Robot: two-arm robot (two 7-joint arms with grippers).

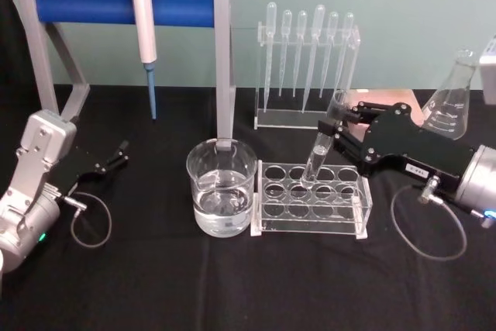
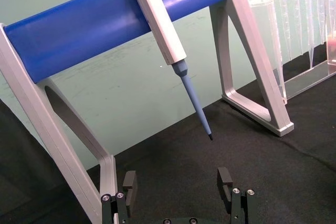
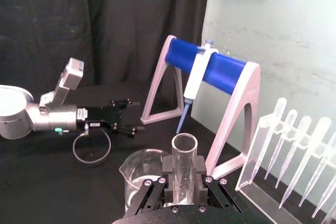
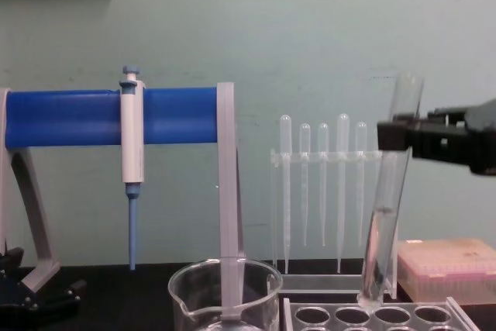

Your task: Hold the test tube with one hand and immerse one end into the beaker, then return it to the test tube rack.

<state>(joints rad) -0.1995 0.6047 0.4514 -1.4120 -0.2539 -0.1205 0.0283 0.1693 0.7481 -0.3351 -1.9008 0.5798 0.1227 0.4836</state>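
Our right gripper (image 1: 339,123) clamped the tilted test tube (image 1: 319,153) over the rack (image 1: 312,199), beside the beaker (image 1: 222,186); our left gripper (image 1: 116,154) rested open.

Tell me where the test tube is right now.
In the head view the test tube sits right of centre, tilted, gripped by the right gripper, its bottom at the clear rack beside the beaker.
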